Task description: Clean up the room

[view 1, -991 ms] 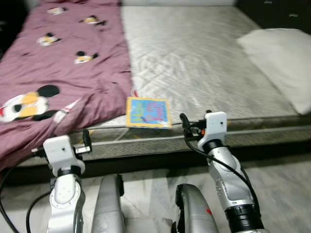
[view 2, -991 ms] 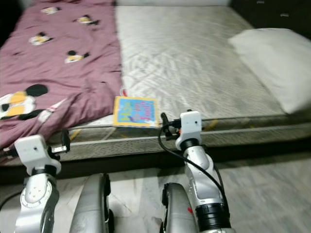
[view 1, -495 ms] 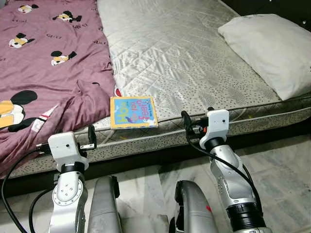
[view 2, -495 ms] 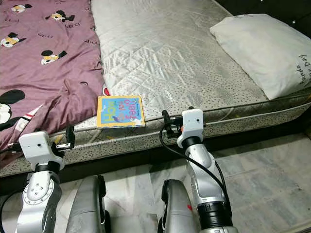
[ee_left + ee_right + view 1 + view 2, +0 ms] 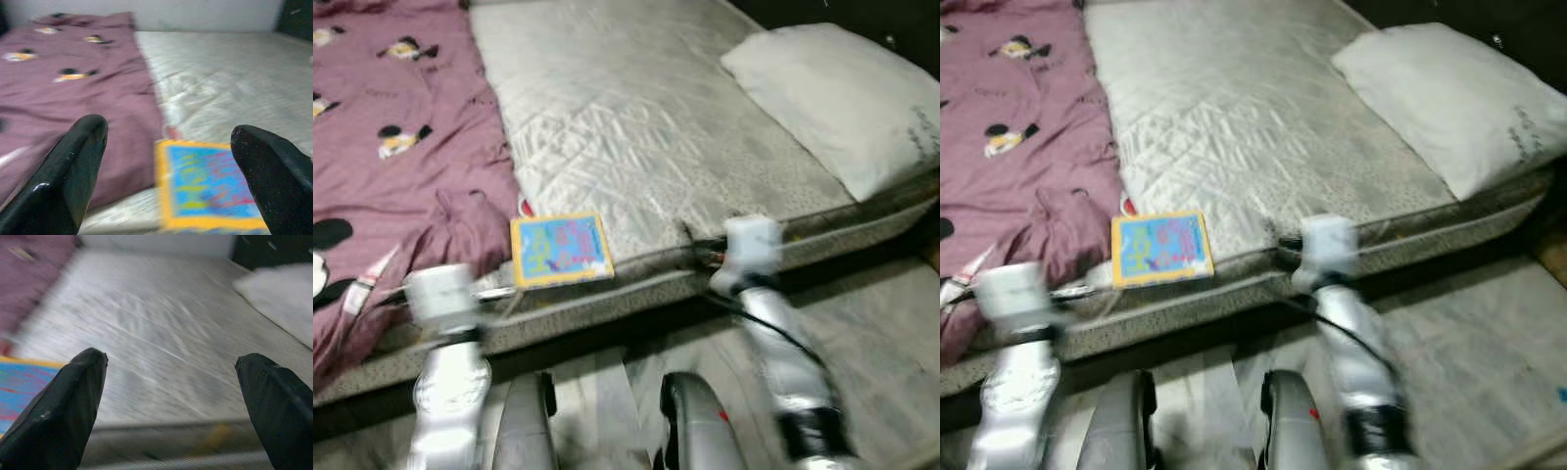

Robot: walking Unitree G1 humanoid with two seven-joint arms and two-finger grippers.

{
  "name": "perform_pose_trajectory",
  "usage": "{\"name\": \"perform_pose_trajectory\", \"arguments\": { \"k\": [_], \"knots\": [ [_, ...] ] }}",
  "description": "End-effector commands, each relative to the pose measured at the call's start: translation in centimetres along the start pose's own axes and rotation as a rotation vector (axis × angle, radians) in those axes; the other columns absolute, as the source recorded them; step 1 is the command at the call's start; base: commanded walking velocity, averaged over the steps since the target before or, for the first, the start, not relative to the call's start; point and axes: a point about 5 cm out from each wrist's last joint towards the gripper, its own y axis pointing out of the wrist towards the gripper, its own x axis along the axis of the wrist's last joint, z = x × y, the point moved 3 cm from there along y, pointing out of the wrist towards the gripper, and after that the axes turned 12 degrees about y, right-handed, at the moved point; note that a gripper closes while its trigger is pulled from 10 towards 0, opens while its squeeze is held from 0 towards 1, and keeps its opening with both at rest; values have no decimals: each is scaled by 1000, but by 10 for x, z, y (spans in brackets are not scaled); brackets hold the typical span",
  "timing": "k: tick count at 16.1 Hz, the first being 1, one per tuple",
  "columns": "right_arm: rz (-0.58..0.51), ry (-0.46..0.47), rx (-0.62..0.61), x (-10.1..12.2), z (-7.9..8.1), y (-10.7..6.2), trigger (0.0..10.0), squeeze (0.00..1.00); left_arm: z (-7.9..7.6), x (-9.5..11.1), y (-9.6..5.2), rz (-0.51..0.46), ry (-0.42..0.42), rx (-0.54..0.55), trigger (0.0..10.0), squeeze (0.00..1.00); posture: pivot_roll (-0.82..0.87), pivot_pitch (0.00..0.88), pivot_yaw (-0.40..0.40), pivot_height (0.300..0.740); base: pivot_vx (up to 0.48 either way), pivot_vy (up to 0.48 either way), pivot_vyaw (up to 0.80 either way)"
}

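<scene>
A thin book [image 5: 561, 249] with a yellow border and blue cover lies flat at the front edge of the grey quilted mattress [image 5: 626, 127], right beside the purple cartoon-print blanket [image 5: 391, 166]. My left gripper [image 5: 168, 171] is open, held low before the mattress edge, with the book [image 5: 205, 188] just ahead of its fingers [image 5: 73, 166]. My right gripper [image 5: 171, 401] is open too, right of the book [image 5: 19, 387], facing the bare mattress. Both arms look blurred in the eye views; the left gripper [image 5: 494, 291] and right gripper [image 5: 690, 240] sit at the bed's front rim.
A white pillow [image 5: 832, 93] rests on the right part of the mattress. The blanket covers the left part and hangs over the front edge. Pale marbled floor [image 5: 871, 323] runs along the bed, with my legs below.
The whole picture has shifted and gone blurry, so the camera moved. Both grippers stay open at the mattress edge, and the book lies where it was.
</scene>
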Motion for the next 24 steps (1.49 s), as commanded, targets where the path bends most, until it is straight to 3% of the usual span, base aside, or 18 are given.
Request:
{"name": "perform_pose_trajectory", "arguments": {
  "k": [1,7,10,17,21,24],
  "knots": [
    [-28,16,45,7,17,6,10000,0,15,-1,-1,0,25,36,10000,0,-50,102,-23,565,480,0,0],
    [-24,3,41,5,16,6,10000,0,16,-6,-1,38,27,62,10000,0,-49,103,-21,565,80,0,0],
    [-26,-48,54,6,17,6,10000,0,16,-6,-1,38,29,65,10000,0,-46,100,-21,565,0,0,779],
    [-19,-46,56,5,17,10,10000,0,20,-8,-2,49,15,97,10000,0,-43,96,-28,565,0,0,742],
    [-11,-28,44,4,14,10,10000,0,19,-11,0,68,-33,63,10000,0,-50,103,-29,565,0,0,0],
    [-11,-6,35,3,10,7,10000,0,20,-12,5,80,-15,55,10000,0,-58,112,-33,555,0,0,0]
  ]
}}
